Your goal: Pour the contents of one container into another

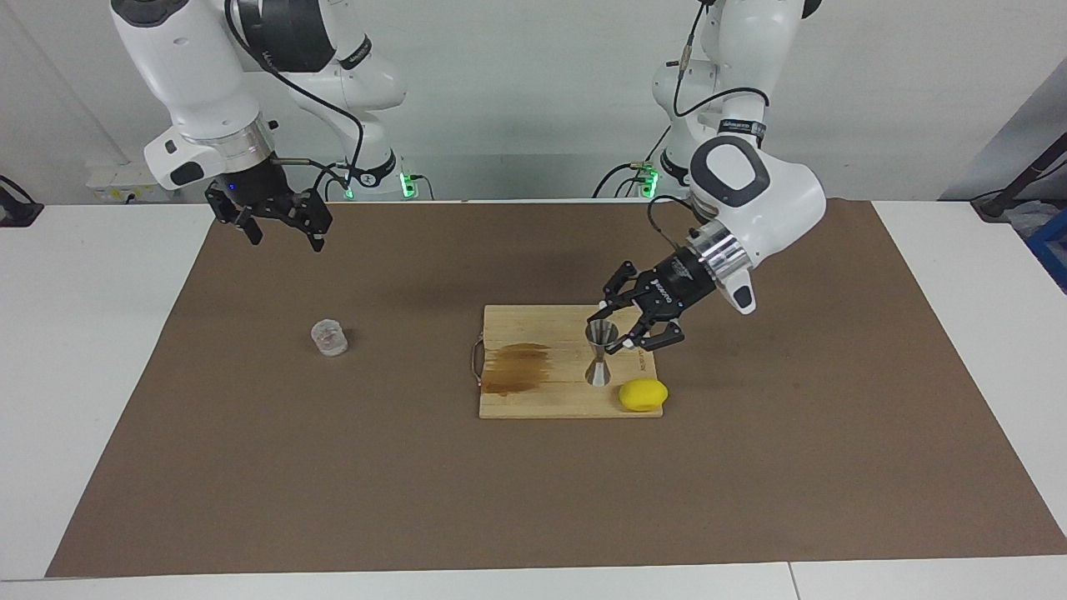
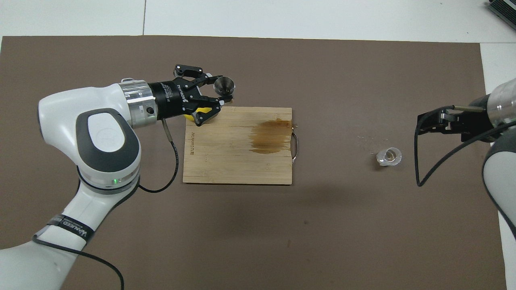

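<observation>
Fingers (image 1: 623, 325) grip jigger (image 1: 599, 353); overhead hides lemon (image 1: 643, 394), facing doesn't.

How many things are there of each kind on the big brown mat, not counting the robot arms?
Metal jigger, held over the board by the left gripper: 1
Glass tumbler: 1
Wooden cutting board: 1
Yellow lump, at the board's corner: 1
Total: 4
</observation>
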